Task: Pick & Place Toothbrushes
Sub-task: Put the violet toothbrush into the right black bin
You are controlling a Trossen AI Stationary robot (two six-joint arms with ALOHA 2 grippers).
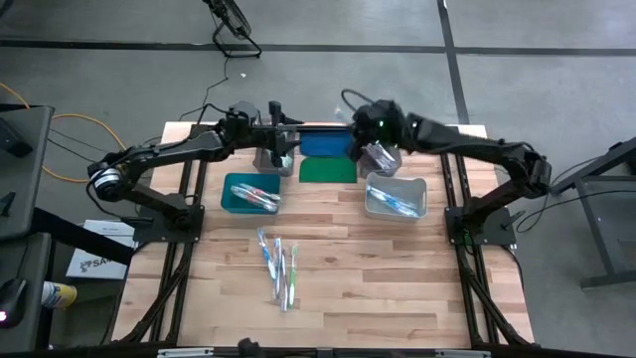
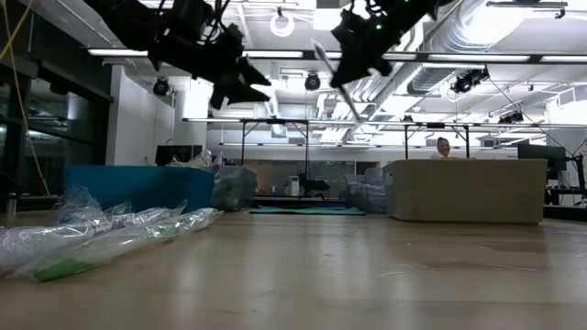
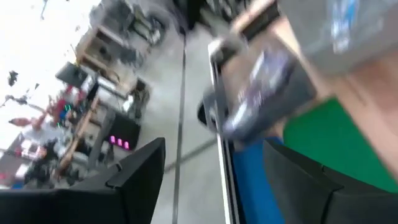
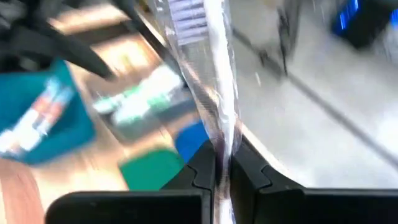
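Right gripper [image 4: 221,177] up high at twelve o'clock, fingers pinching a wrapped toothbrush [image 4: 208,81]; it's light, stiff, the film looks slippery, so grip mid-handle. Left gripper [image 3: 211,180] beside it, fingers spread. More toothbrushes [image 1: 278,267] lie at six o'clock.

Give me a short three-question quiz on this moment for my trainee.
1. True or false: the right gripper is shut on a wrapped toothbrush.
2. Where do the loose toothbrushes lie? A) in the clear bin B) on the bare table, nearer the front than both bins C) on the green lid
3. Fill in: the left gripper hangs over the table's far edge, beside the ____ lid.

Key: 1 true; 2 B; 3 blue.
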